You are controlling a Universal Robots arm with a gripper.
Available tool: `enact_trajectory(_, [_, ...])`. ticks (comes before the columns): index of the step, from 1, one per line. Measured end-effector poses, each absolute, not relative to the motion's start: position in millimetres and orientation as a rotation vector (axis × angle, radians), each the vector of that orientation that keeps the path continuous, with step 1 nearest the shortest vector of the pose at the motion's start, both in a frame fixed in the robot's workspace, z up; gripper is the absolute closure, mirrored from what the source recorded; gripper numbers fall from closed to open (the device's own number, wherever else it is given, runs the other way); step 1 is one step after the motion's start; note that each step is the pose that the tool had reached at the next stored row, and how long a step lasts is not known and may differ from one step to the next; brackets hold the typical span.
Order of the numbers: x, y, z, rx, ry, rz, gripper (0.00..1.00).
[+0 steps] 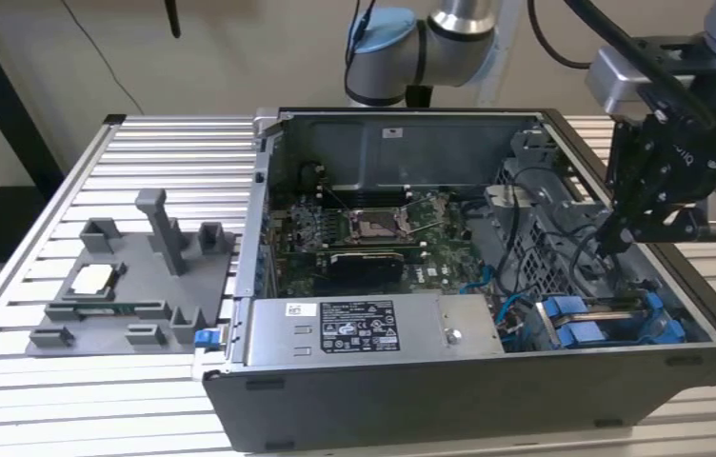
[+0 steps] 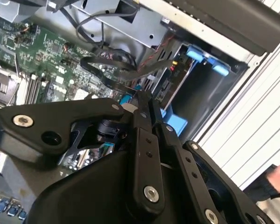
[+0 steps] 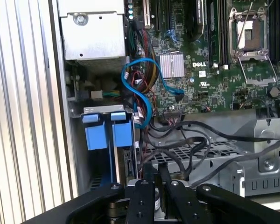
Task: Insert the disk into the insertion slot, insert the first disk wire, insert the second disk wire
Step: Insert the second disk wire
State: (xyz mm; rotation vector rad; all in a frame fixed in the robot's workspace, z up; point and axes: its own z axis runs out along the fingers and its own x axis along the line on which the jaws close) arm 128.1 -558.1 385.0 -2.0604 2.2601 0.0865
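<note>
My gripper (image 1: 612, 240) hangs over the case's corner at the exterior view's right, fingers pointing down into it just above the insertion slot (image 1: 682, 309). Blue plastic pieces (image 1: 570, 321) stand inside that slot, and the disk's silver body is hidden from me. In both wrist views the gripper (image 2: 141, 95) (image 3: 155, 167) is shut, its fingers pressed side by side. Black wires (image 3: 186, 135) (image 2: 116, 70) loop close around the tips; I cannot tell whether one is clamped. A blue wire (image 3: 144, 100) curls between the motherboard and the slot (image 3: 102, 110).
The open case holds the motherboard (image 1: 371, 228) and a grey box with a white sticker (image 1: 358, 328) at the front. A grey fixture (image 1: 129, 286) with small parts stands on the slatted table (image 1: 168, 162) at the exterior view's left. The arm's base (image 1: 422, 38) rises behind the case.
</note>
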Motion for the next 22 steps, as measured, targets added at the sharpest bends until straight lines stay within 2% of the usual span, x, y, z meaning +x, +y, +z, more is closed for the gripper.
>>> enact_trajectory(22, [126.0, -558.1, 382.9, -2.131, 2.293, 0.086, 0.84])
